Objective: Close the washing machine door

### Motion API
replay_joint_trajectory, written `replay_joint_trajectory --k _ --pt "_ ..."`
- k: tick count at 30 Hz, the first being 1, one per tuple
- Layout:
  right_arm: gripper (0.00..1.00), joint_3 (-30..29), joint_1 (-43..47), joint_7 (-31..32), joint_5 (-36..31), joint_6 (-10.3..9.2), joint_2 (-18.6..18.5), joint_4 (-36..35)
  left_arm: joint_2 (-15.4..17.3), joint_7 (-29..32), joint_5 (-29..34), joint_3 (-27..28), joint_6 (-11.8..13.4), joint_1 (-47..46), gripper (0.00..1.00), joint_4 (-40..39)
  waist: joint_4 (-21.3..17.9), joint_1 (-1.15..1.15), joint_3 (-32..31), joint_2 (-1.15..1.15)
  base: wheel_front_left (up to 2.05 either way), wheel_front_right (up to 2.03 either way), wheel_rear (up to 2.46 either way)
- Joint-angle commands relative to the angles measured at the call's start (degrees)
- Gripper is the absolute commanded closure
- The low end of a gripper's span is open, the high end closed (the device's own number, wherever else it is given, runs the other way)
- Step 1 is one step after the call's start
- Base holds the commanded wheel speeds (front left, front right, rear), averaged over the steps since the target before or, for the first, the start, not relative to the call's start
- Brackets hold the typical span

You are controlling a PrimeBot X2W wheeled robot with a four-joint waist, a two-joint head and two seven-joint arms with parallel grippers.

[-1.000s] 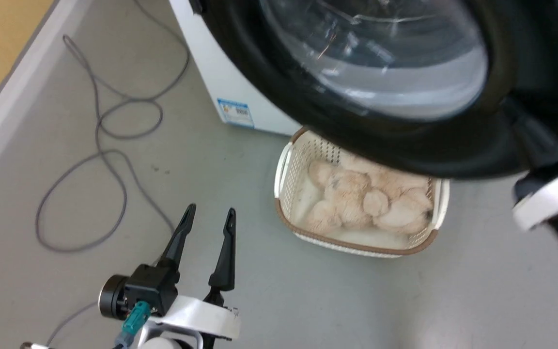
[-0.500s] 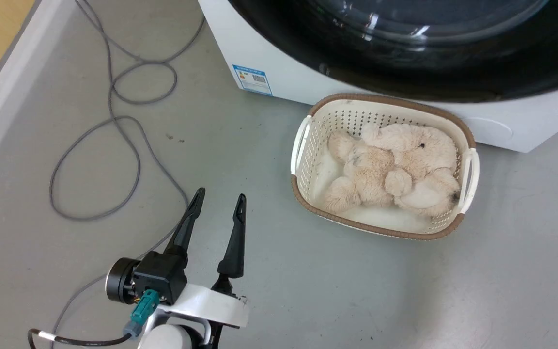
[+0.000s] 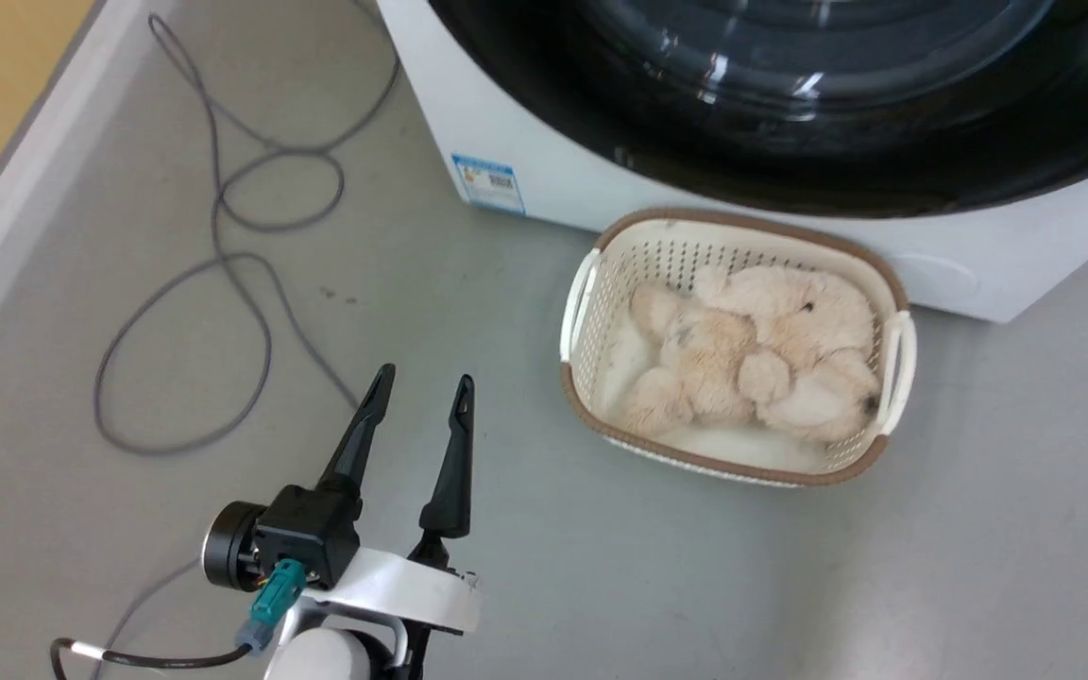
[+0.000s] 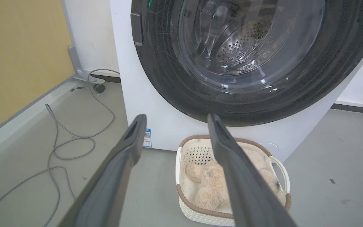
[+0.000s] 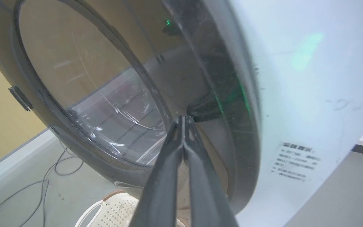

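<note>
One large round black-rimmed glass washing machine door (image 5: 112, 94): just ahead of right gripper (image 5: 184, 121) fingers, pressed together, holding nothing; left gripper (image 3: 423, 376) fingers spread, empty, door well beyond them.

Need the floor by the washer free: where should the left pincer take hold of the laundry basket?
Probably the white loop handle at the left end of the basket, coming down from above: it arches clear of the rim and faces the open left pincer, while the plush toy fills the inside.
</note>
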Motion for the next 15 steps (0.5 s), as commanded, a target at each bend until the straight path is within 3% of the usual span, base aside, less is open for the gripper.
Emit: replay_joint_trajectory --k 1,8,15 --pt "1.0 0.33 0.83 -1.32 0.65 -0.45 0.08 0.11 -0.06 -0.3 -0.03 0.53 -0.12 -0.1 0.0 0.25 -1.05 -0.01 -1.99 0.0 0.0 0.0 0.0" --pt "1.0 4.25 9.09 -5.3 2.71 -0.45 0.61 -3.06 -0.06 -0.3 0.1 2.6 -0.8 1.24 0.0 2.29 -4.65 -0.01 -8.31 0.0 0.0 0.0 0.0" --pt "1.0 3.98 17.98 -9.06 2.3 -0.45 0.6 -8.65 0.09 -0.3 -0.04 4.38 -1.38 2.44 0.0 4.0 -7.94 -0.01 -12.99 0.0 0.0 0.0 0.0"
